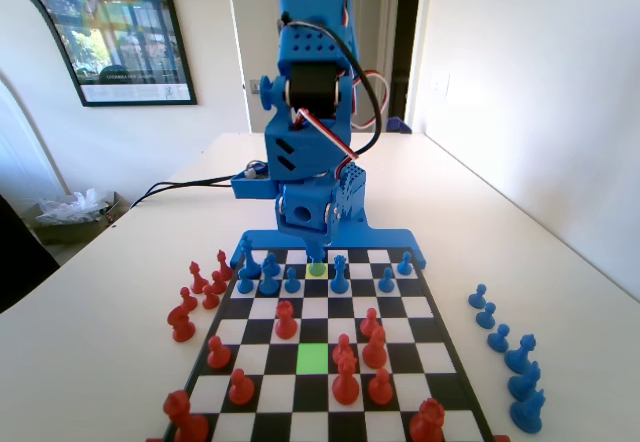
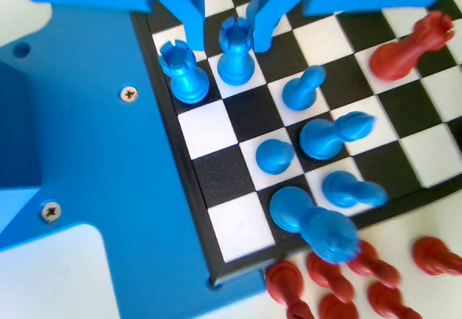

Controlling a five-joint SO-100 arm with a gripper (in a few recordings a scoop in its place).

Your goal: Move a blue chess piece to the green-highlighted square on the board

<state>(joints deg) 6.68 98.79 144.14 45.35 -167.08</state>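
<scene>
At the board's edge, the claw (jaws parted) straddles a blue chess piece.

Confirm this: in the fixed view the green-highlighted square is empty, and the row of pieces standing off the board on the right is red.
One thing is wrong: the pieces off the board on the right are blue, not red, as the fixed view shows. The green-highlighted square is empty.

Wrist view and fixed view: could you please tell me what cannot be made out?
Wrist view: end effector jaws cut off by the top edge; grip on the blue chess piece unclear.
Wrist view: nearest blue piece blurred, type unreadable.
Fixed view: board's near end cut off by the bottom edge.
</scene>
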